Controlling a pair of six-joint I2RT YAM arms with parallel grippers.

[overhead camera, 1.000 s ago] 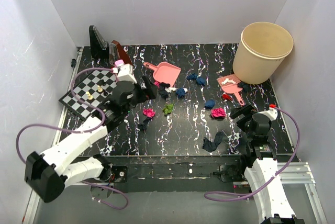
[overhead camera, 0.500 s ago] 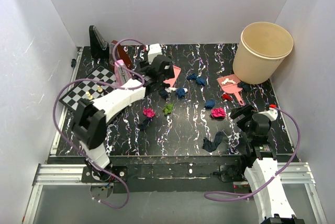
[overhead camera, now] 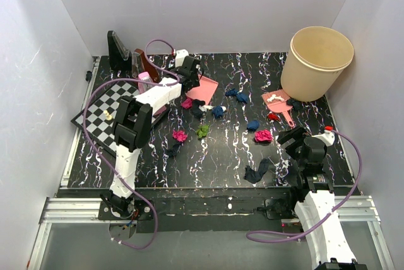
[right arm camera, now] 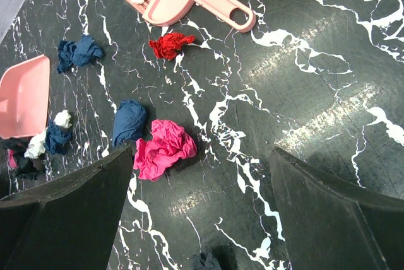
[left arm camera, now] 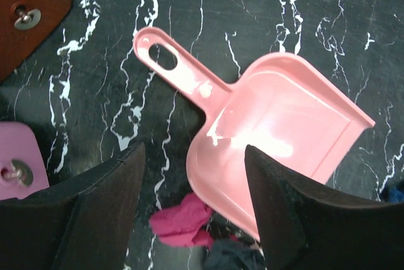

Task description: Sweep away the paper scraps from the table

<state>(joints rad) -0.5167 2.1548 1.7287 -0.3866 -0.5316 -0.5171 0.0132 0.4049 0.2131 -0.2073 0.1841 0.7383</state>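
Littering the table (overhead camera: pixel 227 151), crumpled paper scraps (overhead camera: pixel 263 135)

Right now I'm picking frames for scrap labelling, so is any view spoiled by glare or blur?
Left wrist: white glare on the dustpan, and the near fingers look soft. Right wrist: bright sheen on the table, the pink scrap sharp. Top external: evenly lit, nothing washed out.
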